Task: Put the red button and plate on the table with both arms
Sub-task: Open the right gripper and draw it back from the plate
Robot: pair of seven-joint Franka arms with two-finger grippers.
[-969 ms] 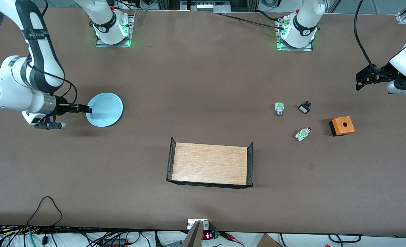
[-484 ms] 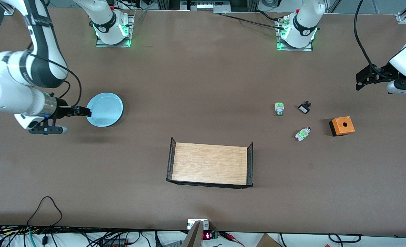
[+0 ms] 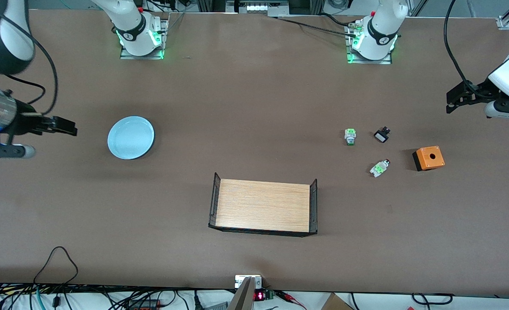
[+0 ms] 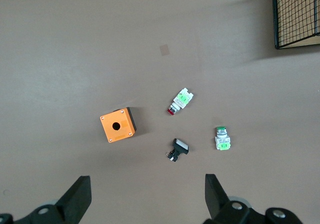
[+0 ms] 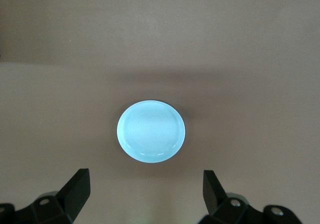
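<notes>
1. Backing off toward its own end of the worktop (image 3: 254, 107), the right gripper (image 3: 67, 128) has left the plate (image 3: 131, 137), fingers spread and empty; the plate lies flat just ahead of it
2. Left gripper (image 3: 451, 103) waits aloft, fingers apart, with the red button (image 3: 379, 168) resting below, well apart from it
3. Plate looks stiff, glossy and slippery: pinch its rim
4. Button looks light and rigid: grip its whitish body

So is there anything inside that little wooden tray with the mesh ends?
Nothing shows in the tray: its wooden floor lies bare between the black mesh ends. The red button and the plate rest apart from it on the table.
</notes>
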